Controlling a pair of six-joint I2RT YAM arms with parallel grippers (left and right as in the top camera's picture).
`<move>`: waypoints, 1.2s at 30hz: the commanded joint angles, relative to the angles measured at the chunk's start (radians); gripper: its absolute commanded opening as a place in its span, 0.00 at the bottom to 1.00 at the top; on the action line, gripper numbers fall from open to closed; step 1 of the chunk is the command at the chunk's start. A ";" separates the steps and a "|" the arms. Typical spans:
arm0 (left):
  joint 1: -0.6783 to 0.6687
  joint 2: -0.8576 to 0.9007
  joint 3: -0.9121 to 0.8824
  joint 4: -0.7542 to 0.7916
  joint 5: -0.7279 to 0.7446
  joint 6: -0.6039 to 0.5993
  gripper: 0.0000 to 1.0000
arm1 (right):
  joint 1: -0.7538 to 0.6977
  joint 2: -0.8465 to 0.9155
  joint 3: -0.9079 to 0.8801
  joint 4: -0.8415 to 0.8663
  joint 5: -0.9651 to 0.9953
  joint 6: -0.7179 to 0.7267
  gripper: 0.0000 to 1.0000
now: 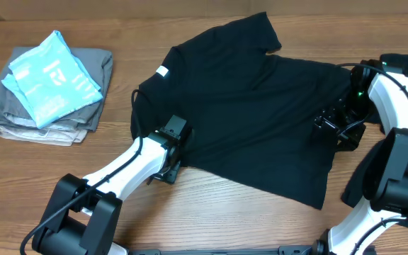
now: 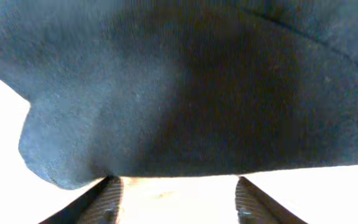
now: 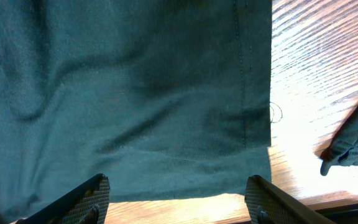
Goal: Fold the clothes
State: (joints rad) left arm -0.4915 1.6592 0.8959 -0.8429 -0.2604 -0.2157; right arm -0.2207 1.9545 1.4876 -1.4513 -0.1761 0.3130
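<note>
Left gripper (image 1: 176,150) and right gripper (image 1: 337,128): jaws apart, holding nothing.
I see the black T-shirt (image 1: 246,106) spread on the wooden worktop (image 1: 225,216), left gripper at its lower-left edge, right gripper over its right hem.

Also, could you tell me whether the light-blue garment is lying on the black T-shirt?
No, the blue garment rests on the folded pile at the left, apart from the T-shirt.

— What sits well apart from the left gripper's fingers (image 2: 107,202)?
— A folded stack: a light-blue garment (image 1: 52,78) with white print on top, grey garment (image 1: 96,67) and beige garment (image 1: 37,134) beneath.
— And just beside the right gripper's fingers (image 3: 272,202)?
— The black T-shirt.
</note>
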 commanded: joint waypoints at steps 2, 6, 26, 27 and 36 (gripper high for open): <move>-0.006 0.009 -0.005 0.030 -0.032 0.017 0.45 | 0.004 -0.002 0.011 0.003 -0.006 -0.003 0.74; -0.006 0.009 -0.022 0.088 -0.032 0.017 0.38 | 0.004 -0.002 0.011 0.003 -0.006 -0.003 0.74; -0.006 0.009 -0.071 0.142 -0.032 0.018 0.39 | 0.004 -0.002 0.011 -0.001 -0.006 -0.003 0.74; -0.006 0.009 -0.077 0.149 -0.032 0.018 0.40 | 0.004 -0.002 0.011 -0.001 -0.006 -0.003 0.74; -0.006 0.009 -0.106 0.171 -0.032 0.018 0.17 | 0.004 -0.002 0.011 -0.001 -0.006 -0.003 0.74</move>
State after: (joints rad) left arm -0.4961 1.6512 0.8246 -0.6712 -0.2859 -0.2016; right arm -0.2207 1.9545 1.4876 -1.4540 -0.1764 0.3134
